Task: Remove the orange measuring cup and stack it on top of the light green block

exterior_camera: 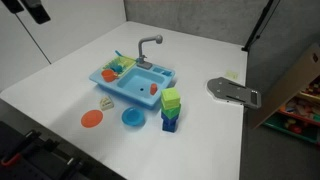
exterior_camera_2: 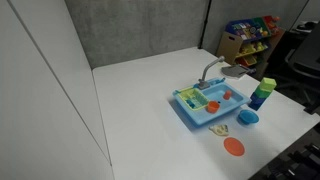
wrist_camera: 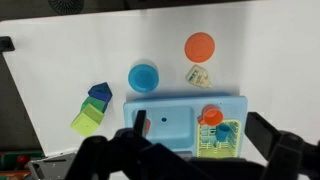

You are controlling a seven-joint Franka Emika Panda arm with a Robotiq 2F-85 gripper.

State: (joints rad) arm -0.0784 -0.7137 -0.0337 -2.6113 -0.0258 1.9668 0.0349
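Note:
The orange measuring cup [exterior_camera: 154, 87] stands in the basin of the light blue toy sink [exterior_camera: 128, 88]. In the wrist view the cup [wrist_camera: 146, 126] is partly hidden behind a finger. The light green block [exterior_camera: 171, 97] tops a stack on a teal block and a blue block beside the sink, and it shows in the other views too [exterior_camera_2: 267, 84] [wrist_camera: 85, 122]. My gripper [wrist_camera: 200, 128] is open and empty, high above the sink and far from the cup. It does not show clearly in the exterior views.
An orange mug [wrist_camera: 210, 116] sits by the sink's green dish rack [wrist_camera: 222, 138]. A blue bowl [wrist_camera: 143, 76], an orange disc [wrist_camera: 199, 46] and a small flat piece [wrist_camera: 197, 74] lie in front of the sink. A grey metal plate [exterior_camera: 233, 91] lies near the table edge.

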